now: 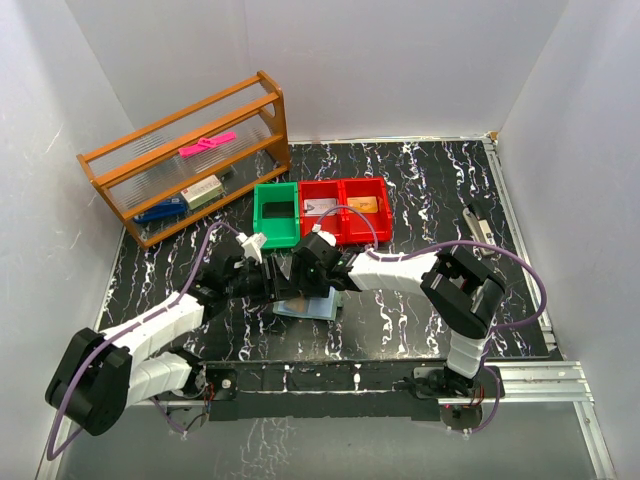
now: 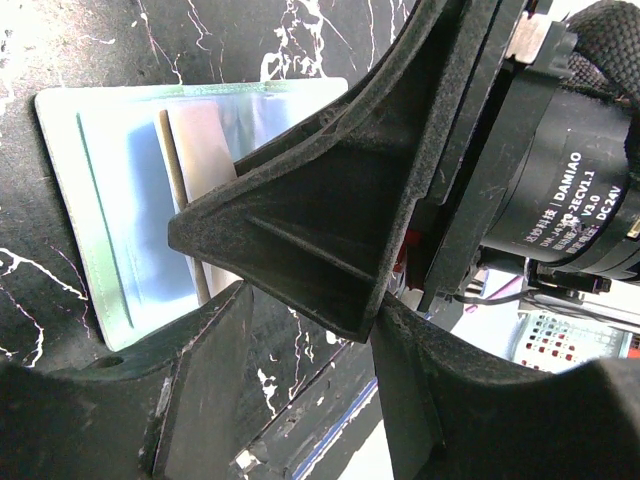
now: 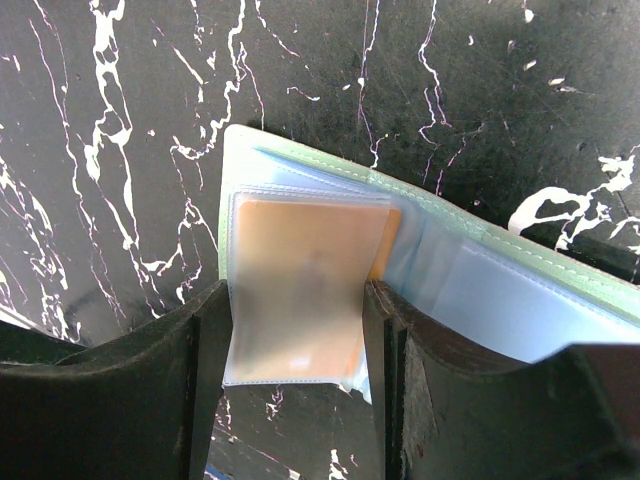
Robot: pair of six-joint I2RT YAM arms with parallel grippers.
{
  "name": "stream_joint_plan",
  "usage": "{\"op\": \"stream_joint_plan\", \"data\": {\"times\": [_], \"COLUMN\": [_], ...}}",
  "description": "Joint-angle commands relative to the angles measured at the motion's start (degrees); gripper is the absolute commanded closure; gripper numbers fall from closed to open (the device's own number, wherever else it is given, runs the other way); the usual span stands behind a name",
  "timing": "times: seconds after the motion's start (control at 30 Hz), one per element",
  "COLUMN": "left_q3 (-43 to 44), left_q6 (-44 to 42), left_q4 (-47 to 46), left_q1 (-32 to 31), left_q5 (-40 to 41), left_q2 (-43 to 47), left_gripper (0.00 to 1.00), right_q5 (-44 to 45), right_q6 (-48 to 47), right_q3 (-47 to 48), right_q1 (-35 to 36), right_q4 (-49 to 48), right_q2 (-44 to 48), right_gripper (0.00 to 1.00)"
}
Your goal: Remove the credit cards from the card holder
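Hidden: card holder mostly under both claws.
Right claw: straddling blurry credit card.
Left claw: spread.
Bins: side by side, upper middle.

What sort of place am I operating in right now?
Likely a robot test cell in a lab: plain white walls box in a black marbled tabletop, the arms' bases sit on an aluminium rail, and a wooden rack and plastic bins look staged as props.
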State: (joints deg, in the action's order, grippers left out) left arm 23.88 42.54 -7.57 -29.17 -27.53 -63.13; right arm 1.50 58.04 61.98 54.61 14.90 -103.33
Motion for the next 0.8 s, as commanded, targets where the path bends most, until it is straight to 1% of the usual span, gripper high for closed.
{"op": "stream_joint_plan", "data": {"times": [0.0,0.17,0.3,0.5,0.6,0.67,0.77], "left_q3": [-0.3,-0.1,-0.1,-1.1,-2.0,-2.2,-2.8], "left_q6": [-1.0,-1.4,-1.3,-0.4,-0.1,-0.1,-0.4], "left_q4": [2.4,5.2,6.5,4.8,2.9,2.7,3.4], "left_q1": [-0.1,-0.2,-0.1,-0.2,-0.2,-0.2,-0.2], "left_q5": [4.0,6.4,7.9,6.5,5.4,5.0,5.1], "left_q2": [0.8,2.3,5.7,6.6,6.1,5.6,5.8], "left_gripper": [0.52,0.53,0.53,0.53,0.56,0.58,0.61], "right_q5": [0.5,0.5,0.5,0.4,0.4,0.3,0.2], "right_q6": [-1.2,-1.0,-1.1,-1.0,-1.0,-1.0,-0.9], "right_q3": [-1.8,-2.0,-1.9,-2.0,-2.0,-2.0,-1.9], "right_q1": [0.4,0.4,0.4,0.4,0.3,0.3,0.3], "right_q4": [2.1,1.9,1.9,1.8,1.7,1.7,1.6], "right_q2": [-2.2,-2.0,-1.9,-1.9,-1.8,-1.7,-1.7], "right_gripper": [0.50,0.50,0.50,0.50,0.50,0.52,0.52]}}
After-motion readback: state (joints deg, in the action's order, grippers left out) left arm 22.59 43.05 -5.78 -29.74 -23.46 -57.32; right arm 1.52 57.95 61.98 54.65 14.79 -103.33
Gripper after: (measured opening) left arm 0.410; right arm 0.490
